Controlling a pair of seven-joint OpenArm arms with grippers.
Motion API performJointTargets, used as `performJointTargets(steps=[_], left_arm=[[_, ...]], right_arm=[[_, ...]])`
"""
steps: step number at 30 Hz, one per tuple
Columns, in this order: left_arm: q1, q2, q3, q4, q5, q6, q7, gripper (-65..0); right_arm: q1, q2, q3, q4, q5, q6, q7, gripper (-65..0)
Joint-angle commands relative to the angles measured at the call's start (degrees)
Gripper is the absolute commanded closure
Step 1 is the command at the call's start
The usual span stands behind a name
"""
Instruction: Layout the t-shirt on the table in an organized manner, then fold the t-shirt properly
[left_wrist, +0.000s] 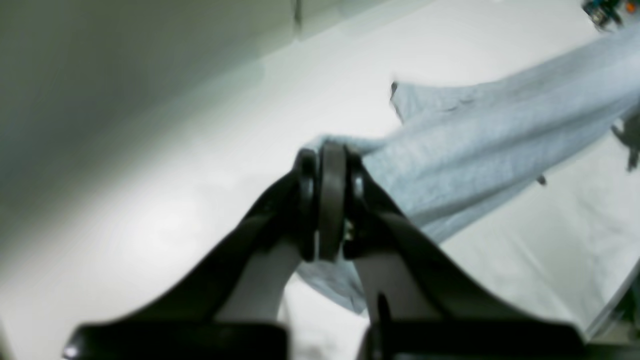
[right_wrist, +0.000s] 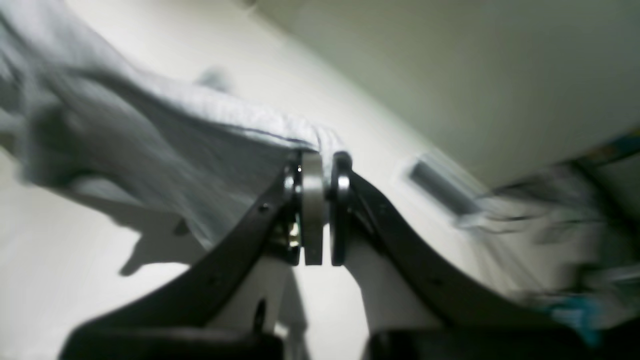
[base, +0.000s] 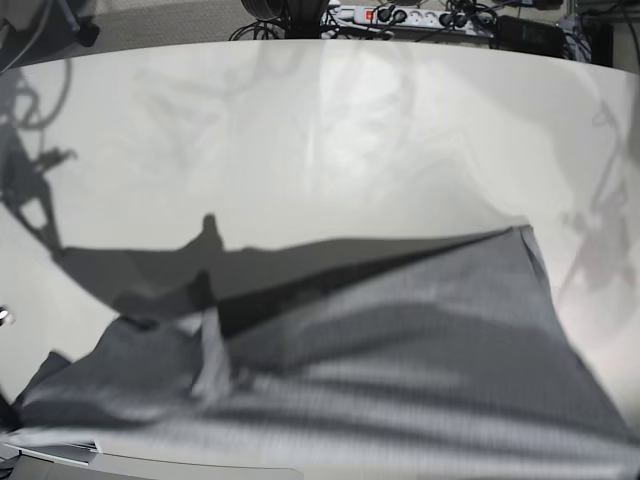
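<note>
The left gripper (left_wrist: 332, 150) was squeezed tight on an edge of the grey t-shirt (left_wrist: 480, 145). The right gripper (right_wrist: 320, 160) was pinched on another edge of it. The shirt hung stretched between them, up off the white table (base: 330, 150). From the base view it filled the near part of the picture and threw a dark shadow (base: 150, 275) on the table.
</note>
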Motion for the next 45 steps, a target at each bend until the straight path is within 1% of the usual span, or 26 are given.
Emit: performJointTargets(steps=[1,2,4,7,9,12,13,15,16,18,20,26,30,31,37,41,45], left_arm=[[-4.85,-2.03,1.09,0.48,-0.04,-0.12,-1.05,0.0],[-7.61,-2.27,2.62,0.48,-0.04,-0.12,-1.01,0.0],[-10.73,-2.47,4.15,0.48,-0.57,-0.12,-0.57,0.0],[-10.51,-2.32,4.35,0.33,-4.02,0.04,2.2,0.0],[-7.89,-2.32,4.35,0.26,-7.3,0.07,2.2,0.0],[-0.96,-2.32,4.35,0.26,-12.74,0.11,2.2,0.0],[1.86,-2.29,4.35,0.26,-13.01,0.42,2.2,0.0],[7.91,-2.08,4.35,0.26,-13.01,3.1,2.2,0.0],[10.86,-1.84,4.35,0.26,-13.01,3.54,2.2,0.0],[16.48,-1.38,4.35,0.26,-13.01,3.45,2.2,0.0],[21.35,-0.83,4.37,0.26,-13.01,3.21,2.2,0.0],[34.99,-0.72,4.35,0.26,-13.01,1.9,2.2,0.0],[43.15,-0.72,4.35,0.26,-12.26,-0.12,2.2,0.0],[44.7,-0.72,4.35,0.26,-12.26,-0.12,2.2,0.0],[51.6,-0.94,4.35,0.26,-11.41,-0.12,2.2,0.0],[52.76,-1.07,4.35,0.26,-5.01,-0.12,2.2,0.0],[52.43,-2.27,4.35,0.26,-1.66,-0.12,2.2,0.0]], right_arm=[[1.62,2.23,0.52,0.74,0.17,-0.74,1.29,0.0],[2.12,3.26,0.52,0.72,0.2,-1.18,1.29,0.0],[2.34,3.85,0.52,0.35,0.22,-2.71,1.25,0.0],[0.37,3.8,0.52,-1.73,2.91,-3.69,-0.76,0.0],[-2.25,3.61,0.52,-3.13,5.73,-3.67,-3.85,0.0],[-7.1,2.86,0.52,-4.09,9.51,-3.41,-9.99,0.0],[-9.03,2.91,0.5,-4.13,11.19,-2.95,-11.96,0.0],[-12.87,2.91,0.5,-4.15,15.15,-2.29,-16.22,0.0],[-14.69,2.93,0.5,-4.15,17.2,-2.1,-17.02,0.0],[-18.21,2.95,0.5,-4.15,20.17,-1.44,-17.02,0.0],[-21.7,3.02,0.5,-4.15,21.57,-0.61,-17.02,0.0],[-31.36,2.89,0.5,-4.7,21.46,-0.59,-17.02,0.0],[-35.47,2.89,0.5,-6.43,21.44,0.94,-17.02,0.0],[-35.93,2.89,0.5,-6.88,21.42,1.11,-17.02,0.0],[-38.53,3.06,0.5,-8.5,21.09,1.41,-17.02,0.0],[-41.46,3.65,0.5,-8.48,21.09,1.41,-17.02,0.0],[-42.36,5.68,0.5,-8.48,21.03,1.41,-17.02,0.0]])
